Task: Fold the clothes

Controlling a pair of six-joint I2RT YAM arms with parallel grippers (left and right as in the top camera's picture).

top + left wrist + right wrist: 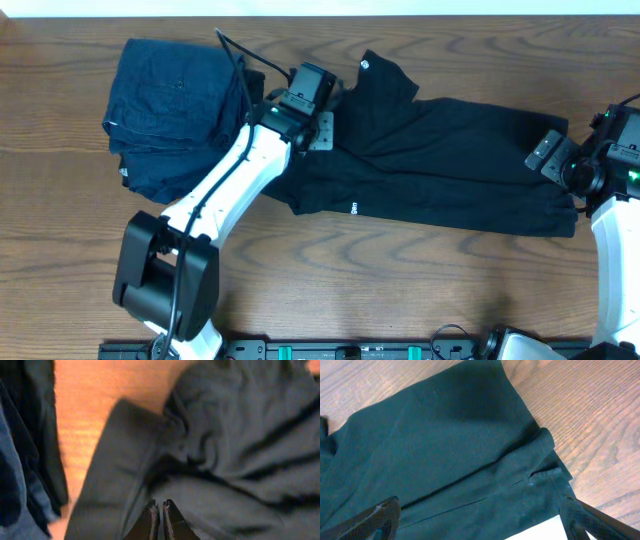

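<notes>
The clothes (450, 160), a black T-shirt, lie stretched out long across the middle and right of the wooden table. One sleeve points toward the far edge. My left gripper (325, 135) is at the shirt's left end. In the left wrist view it (160, 510) is shut, with nothing in its tips and the shirt (240, 435) lying below them. My right gripper (560, 165) hovers over the shirt's right end. In the right wrist view it (480, 520) is wide open above the dark cloth (445, 445), with nothing between its fingers (370, 520).
A folded dark blue denim stack (175, 110) sits at the back left, right beside the left gripper, and shows at the left edge of the left wrist view (15, 460). Bare wood table (420, 290) lies in front of the shirt.
</notes>
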